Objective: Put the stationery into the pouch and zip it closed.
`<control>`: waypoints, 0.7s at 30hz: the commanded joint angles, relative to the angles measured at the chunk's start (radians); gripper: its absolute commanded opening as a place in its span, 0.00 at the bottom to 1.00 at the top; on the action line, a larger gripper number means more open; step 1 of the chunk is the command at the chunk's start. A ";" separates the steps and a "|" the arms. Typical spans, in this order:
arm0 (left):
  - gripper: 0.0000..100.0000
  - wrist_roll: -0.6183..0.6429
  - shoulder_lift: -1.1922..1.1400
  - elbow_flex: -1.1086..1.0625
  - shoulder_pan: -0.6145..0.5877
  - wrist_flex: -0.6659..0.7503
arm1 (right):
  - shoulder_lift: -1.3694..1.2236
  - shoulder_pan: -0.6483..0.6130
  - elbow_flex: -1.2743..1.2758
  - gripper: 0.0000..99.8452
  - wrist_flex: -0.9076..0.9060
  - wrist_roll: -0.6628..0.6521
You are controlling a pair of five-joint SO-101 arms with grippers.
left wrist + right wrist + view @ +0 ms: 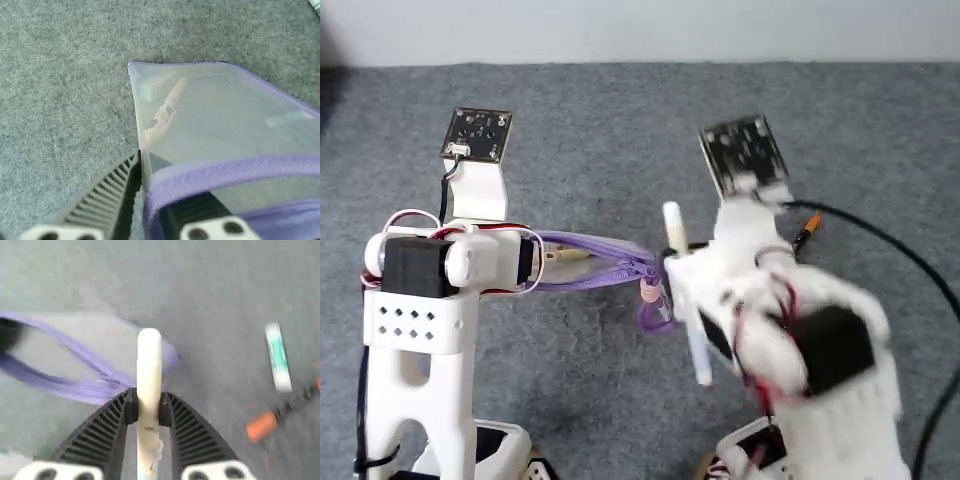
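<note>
A see-through pouch with purple trim lies on the grey carpet between the arms, and my left gripper is shut on its edge near the zipper. Inside it lie a cream-yellow pen and a pale green piece. In the high view the pouch stretches from the left arm toward the right one. My right gripper is shut on a white marker, which it holds just beside the pouch's purple mouth. From above, the white marker stands out of the right gripper.
A green-and-white stick and an orange pen lie loose on the carpet beyond the right gripper. The orange pen rests by a black cable. Bare grey carpet stretches toward the back.
</note>
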State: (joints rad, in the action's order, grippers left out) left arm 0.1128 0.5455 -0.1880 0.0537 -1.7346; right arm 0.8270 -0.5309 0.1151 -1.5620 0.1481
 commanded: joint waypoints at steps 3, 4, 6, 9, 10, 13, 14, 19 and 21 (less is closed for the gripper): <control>0.01 0.012 0.002 0.002 -0.002 0.017 | 0.189 -0.101 0.114 0.01 0.308 0.003; 0.01 0.012 0.002 0.002 -0.002 0.017 | 0.200 -0.110 0.127 0.01 0.355 0.003; 0.01 0.012 0.002 0.002 -0.002 0.017 | 0.203 -0.113 0.138 0.01 0.443 0.003; 0.01 0.012 0.002 0.002 -0.002 0.017 | 0.189 -0.113 0.155 0.01 0.564 0.003; 0.01 0.012 0.002 0.002 -0.002 0.017 | 0.183 -0.113 0.164 0.01 0.605 0.002; 0.01 0.012 0.002 0.002 -0.002 0.017 | 0.154 -0.137 0.176 0.01 0.730 0.002; 0.01 0.012 0.002 0.002 -0.002 0.017 | 0.143 -0.148 0.180 0.01 0.774 0.002; 0.01 0.012 0.002 0.002 -0.002 0.017 | 0.099 -0.202 0.252 0.01 0.957 -0.081; 0.01 0.012 0.000 0.002 -0.002 0.017 | 0.099 -0.219 0.318 0.01 1.030 -0.118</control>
State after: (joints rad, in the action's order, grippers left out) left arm 0.1128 0.5455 -0.1880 0.0537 -1.7346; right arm 0.9298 -0.7196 0.3882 -0.6368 0.0821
